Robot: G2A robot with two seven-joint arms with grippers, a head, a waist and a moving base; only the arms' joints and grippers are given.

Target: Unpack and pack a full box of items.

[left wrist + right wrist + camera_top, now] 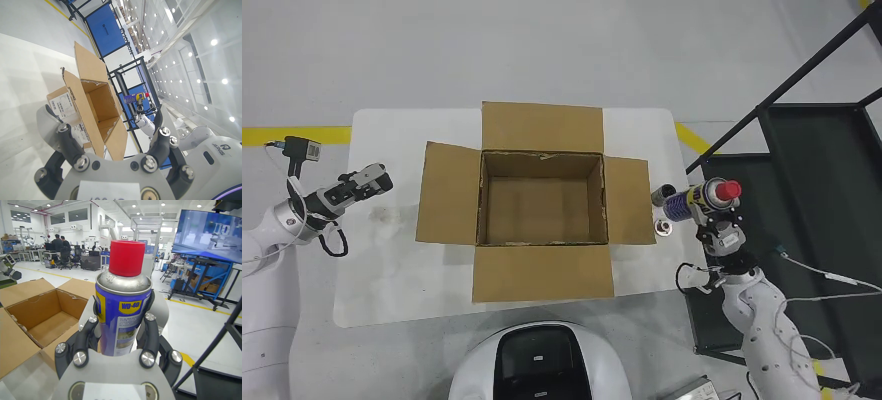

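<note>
- Spray can [121, 311]: clamped round its body by right gripper [122, 304], just off the box's right flap.
- Box [542, 125]: mid-table, flaps open, bottom bare.
- Left gripper [375, 181]: spread wide, holding nothing, at the table's [392, 140] left edge.
- Step: probably unpacking; next, carry can over table beside box, lower, release.

The spray can [122, 313] carried a yellow logo patch and fine print; the box [88, 62] wore white barcode labels [60, 104] on its side; blue panels [102, 28] behind it bore dark lettering.
</note>
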